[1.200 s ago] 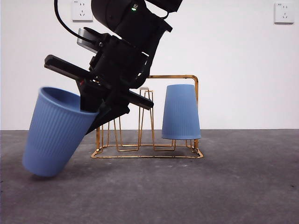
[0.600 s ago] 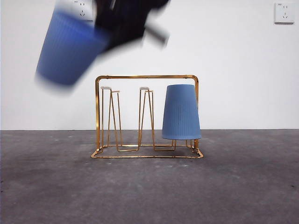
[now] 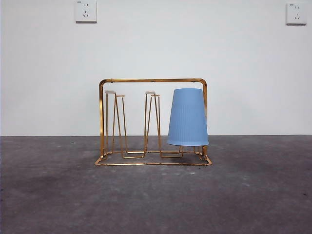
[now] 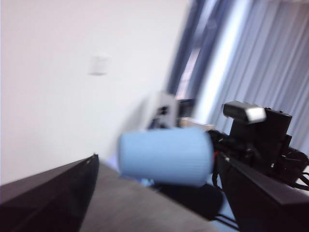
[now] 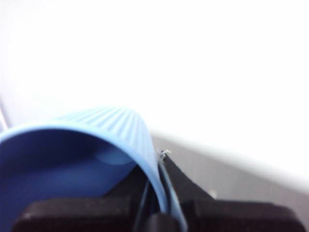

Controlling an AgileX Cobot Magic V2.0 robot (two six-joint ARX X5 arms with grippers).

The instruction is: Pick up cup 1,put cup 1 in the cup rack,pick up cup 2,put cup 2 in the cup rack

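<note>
While no arm is seen in the front view, the scene is itemised as follows.

Cup rack: the cup rack [image 3: 152, 122] is seen at the centre of the front frame, standing on the grey desk [image 3: 156, 195].

Racked cup: a blue ribbed cup [image 3: 188, 117] is hung upside down over the right-hand prong, right of centre in the frame; the two prongs to its left are left bare.

Right end effector: the right end effector [image 5: 161, 193] is closed on the rim of a second blue cup [image 5: 82, 159], whose wall is pinched between the jaws at the lower centre of the right wrist frame.

Left end effector: the left end effector [image 4: 159, 193] is held open with nothing between its jaws; a blurred blue cup [image 4: 166, 155] is seen beyond them at mid-frame, beside a dark arm [image 4: 260, 140].
</note>
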